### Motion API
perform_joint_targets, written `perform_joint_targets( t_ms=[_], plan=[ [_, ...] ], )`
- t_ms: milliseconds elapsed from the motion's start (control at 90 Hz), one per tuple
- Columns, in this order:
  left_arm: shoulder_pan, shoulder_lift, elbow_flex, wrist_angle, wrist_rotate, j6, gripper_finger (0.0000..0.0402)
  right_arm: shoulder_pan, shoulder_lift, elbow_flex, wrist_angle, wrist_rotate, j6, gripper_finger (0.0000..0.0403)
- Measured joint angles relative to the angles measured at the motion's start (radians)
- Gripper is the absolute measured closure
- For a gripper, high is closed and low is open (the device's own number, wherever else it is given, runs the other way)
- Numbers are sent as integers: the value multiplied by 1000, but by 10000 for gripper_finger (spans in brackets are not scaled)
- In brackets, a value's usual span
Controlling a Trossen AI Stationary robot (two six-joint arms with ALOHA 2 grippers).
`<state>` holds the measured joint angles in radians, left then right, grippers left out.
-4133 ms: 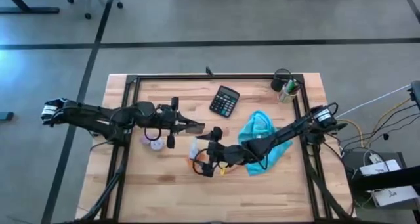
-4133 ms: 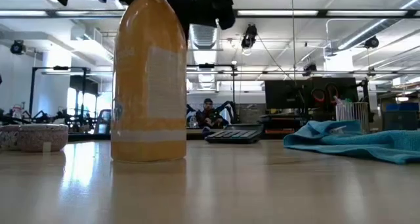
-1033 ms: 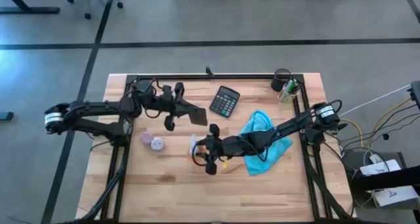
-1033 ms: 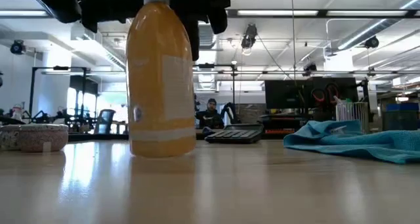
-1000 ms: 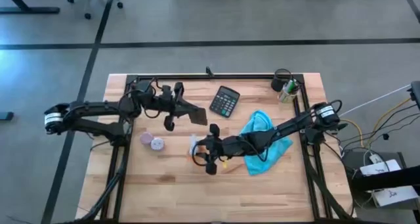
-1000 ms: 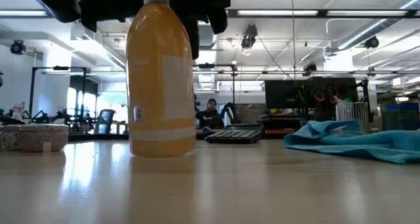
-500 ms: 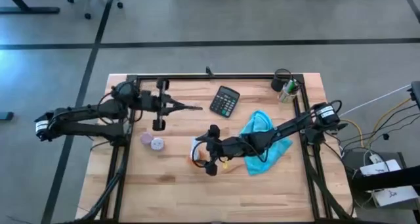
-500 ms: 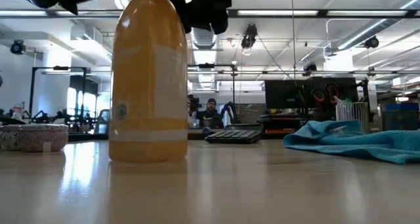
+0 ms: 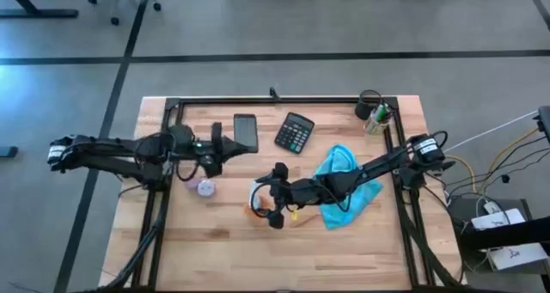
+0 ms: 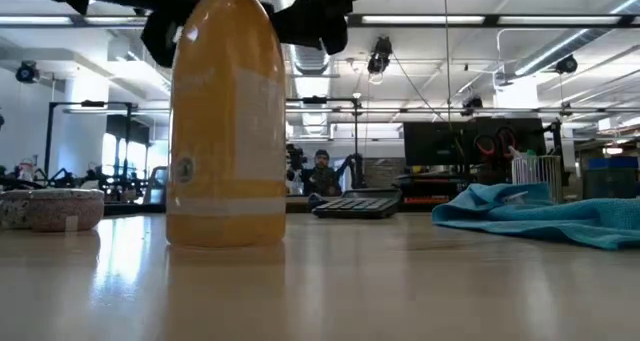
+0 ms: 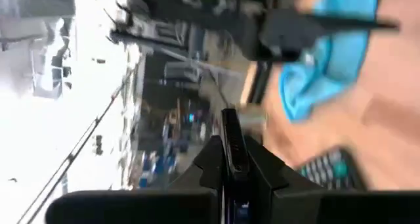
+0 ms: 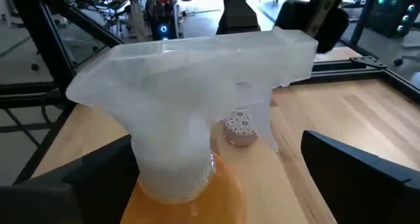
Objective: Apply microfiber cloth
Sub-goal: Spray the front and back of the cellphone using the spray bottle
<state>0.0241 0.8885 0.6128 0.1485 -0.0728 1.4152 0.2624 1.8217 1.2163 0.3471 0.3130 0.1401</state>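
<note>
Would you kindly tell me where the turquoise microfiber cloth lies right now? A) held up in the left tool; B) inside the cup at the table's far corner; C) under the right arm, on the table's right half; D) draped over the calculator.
C: in the high view the microfiber cloth lies bunched on the table beneath the right arm, apart from the calculator.

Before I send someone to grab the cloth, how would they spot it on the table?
Start at the wooden table and go to its right half. The cloth lies crumpled just below the black calculator, with the right arm stretched over it. It is the only soft, bright turquoise thing there.
</note>
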Motion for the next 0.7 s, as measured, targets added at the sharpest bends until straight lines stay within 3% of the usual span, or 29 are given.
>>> perform_joint_targets(
  t_ms=[278, 700],
  plan=[
    [-199, 96, -19, 14, -370, 191, 390, -4, 0, 0, 1, -35, 6, 13],
    [-329, 183, -99, 210, -425, 356, 390, -8, 0, 0, 1, -164, 0, 13]
  ],
)
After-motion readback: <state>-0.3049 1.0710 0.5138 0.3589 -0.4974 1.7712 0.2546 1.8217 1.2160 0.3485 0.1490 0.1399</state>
